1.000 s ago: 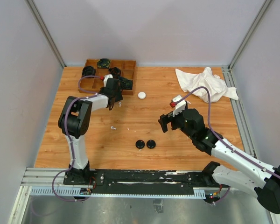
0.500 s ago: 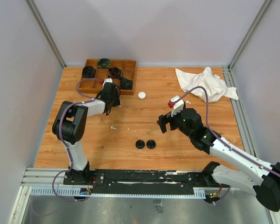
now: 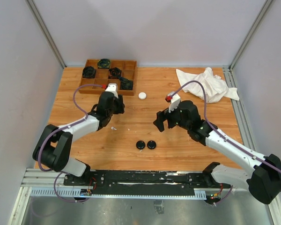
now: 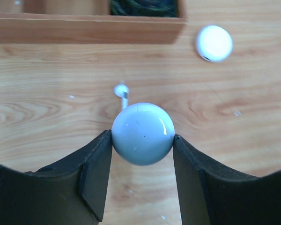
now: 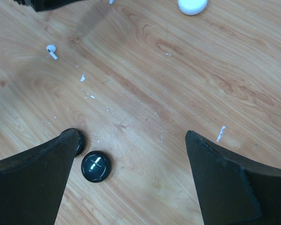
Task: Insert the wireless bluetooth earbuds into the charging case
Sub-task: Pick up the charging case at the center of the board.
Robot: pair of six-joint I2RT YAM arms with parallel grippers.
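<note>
Left wrist view: left gripper (image 4: 142,140) clamped on white case (image 4: 142,127); white earbud (image 4: 122,92) just beyond, 11 o'clock, stem along 12–6. Right gripper (image 5: 131,140) spread wide, farther.

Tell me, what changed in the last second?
The left gripper drew back from the tray toward the middle of the table, its fingers closing on a white case. The right gripper, open, edged slightly left. The other white case, two black cases, earbud and cloth stayed put.
</note>
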